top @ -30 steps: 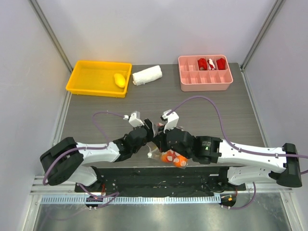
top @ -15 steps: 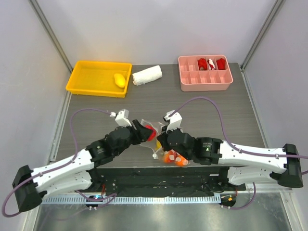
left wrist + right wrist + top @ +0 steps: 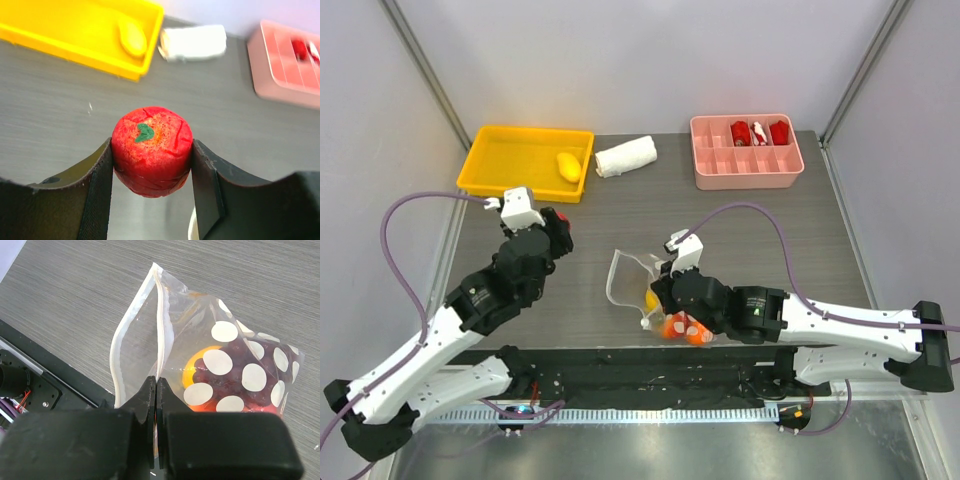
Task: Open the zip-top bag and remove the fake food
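The zip-top bag (image 3: 625,275), clear with white dots, lies near the table's front edge with its mouth gaping open. My right gripper (image 3: 157,385) is shut on the bag's zip edge (image 3: 160,330). Inside the bag are a purple grape bunch (image 3: 235,384) and an orange piece (image 3: 192,371); orange fake food (image 3: 680,328) shows from above. My left gripper (image 3: 151,150) is shut on a red fake fruit (image 3: 150,160) with a green leaf mark, held above the table. From above, it (image 3: 558,228) hangs left of the bag, near the yellow tray.
At the back left, a yellow tray (image 3: 500,165) holds a yellow piece (image 3: 568,165). A rolled white cloth (image 3: 625,157) lies beside it. A pink divided tray (image 3: 745,172) with red items (image 3: 758,132) stands at the back right.
My left arm has drawn away from the bag, to the left and toward the back, carrying the red fruit. My right gripper still pinches the bag's edge; the bag's mouth now gapes.
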`<state>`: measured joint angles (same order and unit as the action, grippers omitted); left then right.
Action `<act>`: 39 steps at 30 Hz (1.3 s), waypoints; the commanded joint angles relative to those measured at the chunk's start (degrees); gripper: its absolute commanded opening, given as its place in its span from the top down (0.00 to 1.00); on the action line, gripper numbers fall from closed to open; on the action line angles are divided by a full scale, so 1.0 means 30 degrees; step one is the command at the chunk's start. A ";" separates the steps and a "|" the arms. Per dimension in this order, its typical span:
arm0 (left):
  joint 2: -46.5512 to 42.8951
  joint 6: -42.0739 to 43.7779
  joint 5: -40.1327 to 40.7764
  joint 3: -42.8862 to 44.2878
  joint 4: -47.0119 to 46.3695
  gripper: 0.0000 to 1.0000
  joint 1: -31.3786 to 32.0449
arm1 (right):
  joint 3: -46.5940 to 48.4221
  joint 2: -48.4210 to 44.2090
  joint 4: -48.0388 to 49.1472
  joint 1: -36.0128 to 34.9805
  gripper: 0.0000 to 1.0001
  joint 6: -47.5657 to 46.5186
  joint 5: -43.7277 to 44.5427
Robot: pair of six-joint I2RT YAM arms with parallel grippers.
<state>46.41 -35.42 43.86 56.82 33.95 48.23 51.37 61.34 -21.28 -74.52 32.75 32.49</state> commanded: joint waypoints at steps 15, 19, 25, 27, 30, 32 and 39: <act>1.6627 0.2405 -0.4445 0.7214 -1.3284 1.00 -1.2405 | 0.0599 -0.1404 -0.0378 -0.0033 0.99 -0.0459 0.0596; 2.1609 0.1437 -0.5652 1.2543 -0.9806 1.00 -1.3816 | 0.0688 -0.1521 -0.0378 -0.0062 0.99 -0.0517 0.0508; 2.8527 -0.1725 -0.9723 1.9630 -0.6343 1.00 -1.5283 | 0.0425 -0.1697 -0.0437 -0.0062 0.99 -0.0341 0.0391; 2.9611 -0.2283 -1.0134 2.0462 -0.5811 1.00 -1.5606 | 0.0307 -0.1697 -0.0466 -0.0062 0.99 -0.0253 0.0391; 3.0404 -0.3220 -1.0925 2.1080 -0.5636 1.00 -1.5957 | 0.0307 -0.1726 -0.0495 -0.0062 0.99 -0.0195 0.0274; 3.1049 -0.4186 -1.2504 2.1985 -0.4647 1.00 -1.6626 | 0.0336 -0.1814 -0.0495 -0.0033 0.99 -0.0166 0.0215; 2.9655 -0.3606 -1.3476 2.1230 -0.3526 0.23 -1.6954 | 0.0307 -0.2136 -0.0612 -0.0062 0.98 0.0068 0.0010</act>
<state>140.62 -46.70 6.57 121.82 20.10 -2.11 51.37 56.80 -24.29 -74.52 31.92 32.10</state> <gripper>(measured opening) 0.655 0.026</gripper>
